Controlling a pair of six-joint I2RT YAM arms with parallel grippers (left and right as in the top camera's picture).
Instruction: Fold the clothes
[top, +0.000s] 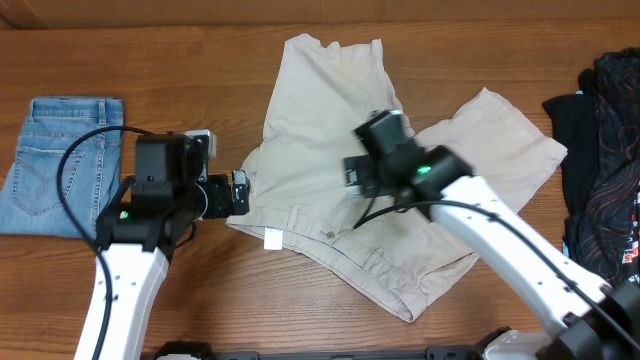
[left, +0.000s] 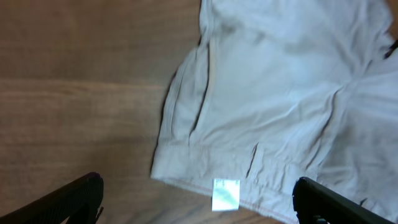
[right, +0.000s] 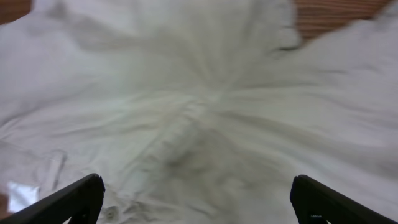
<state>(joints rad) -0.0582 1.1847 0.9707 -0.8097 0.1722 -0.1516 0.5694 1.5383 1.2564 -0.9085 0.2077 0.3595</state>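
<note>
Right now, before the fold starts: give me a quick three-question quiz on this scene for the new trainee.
1. True or false: the beige shorts already lie with one leg folded onto the other.
2. In the overhead view, what lies to the left of the shorts?
A. a blue denim piece
B. a black garment
C. a white towel
3. In the left wrist view, what small white thing sticks out from the shorts' edge?

Key
1. False: the two legs splay apart.
2. A
3. A tag.
</note>
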